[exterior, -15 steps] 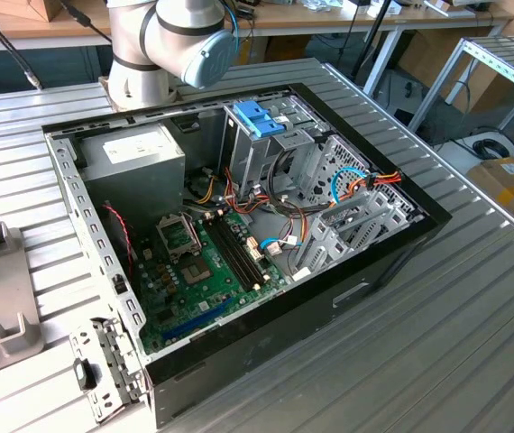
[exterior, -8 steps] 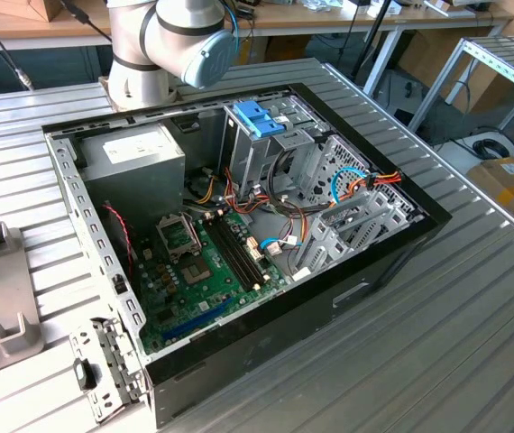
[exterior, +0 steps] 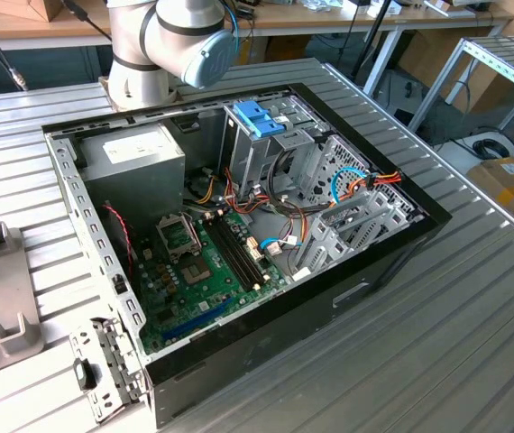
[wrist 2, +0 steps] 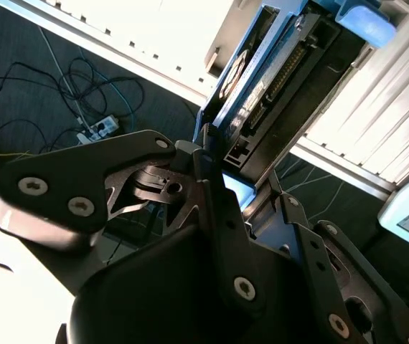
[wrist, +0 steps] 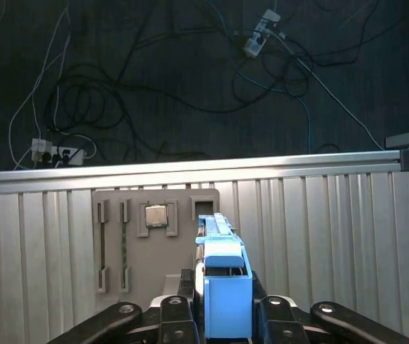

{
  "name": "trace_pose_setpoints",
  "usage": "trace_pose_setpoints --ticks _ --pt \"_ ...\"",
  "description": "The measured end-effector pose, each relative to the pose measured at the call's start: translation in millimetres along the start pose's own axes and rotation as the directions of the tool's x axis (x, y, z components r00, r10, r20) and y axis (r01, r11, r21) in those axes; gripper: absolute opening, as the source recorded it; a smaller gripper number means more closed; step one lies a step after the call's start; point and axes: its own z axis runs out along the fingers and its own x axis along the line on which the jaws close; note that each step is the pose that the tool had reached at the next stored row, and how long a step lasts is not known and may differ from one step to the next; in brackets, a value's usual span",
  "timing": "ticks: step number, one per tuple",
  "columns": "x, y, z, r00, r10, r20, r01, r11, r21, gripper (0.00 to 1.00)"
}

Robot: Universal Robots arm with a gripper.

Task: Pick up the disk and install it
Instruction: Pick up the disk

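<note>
First wrist view: the disk [wrist: 223, 276] is seen edge-on, pinched between the jaws, which are closed against its two broad sides so that a narrow blue end is pointed away from the wrist. It is held in the air over the desk [wrist: 334, 236], near a grey tray [wrist: 118, 244] in which slots are cut and a square chip [wrist: 155, 215] is seated.

In the second wrist view the disk [wrist 2: 262, 79] is shown as a dark metal slab framed in light-blue plastic, with a row of connector pins along one side. The grip is judged to be taken at one end so that most of the length is left clear of the jaws. The desk is made of pale, ribbed metal.

In the exterior view the case [exterior: 365, 289] is laid open on its side, presumably so that the cage [exterior: 266, 153] under the blue latch [exterior: 259, 117] can be reached from above. The green board [exterior: 212, 271] and a grey supply box [exterior: 135, 162] are exposed.
</note>
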Motion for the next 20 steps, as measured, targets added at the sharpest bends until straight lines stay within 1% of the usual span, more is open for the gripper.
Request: trace_pose_setpoints --ticks 20 --pt "-0.9 1.4 -27.6 1.0 0.0 0.0 0.0 1.0 0.0001 0.37"
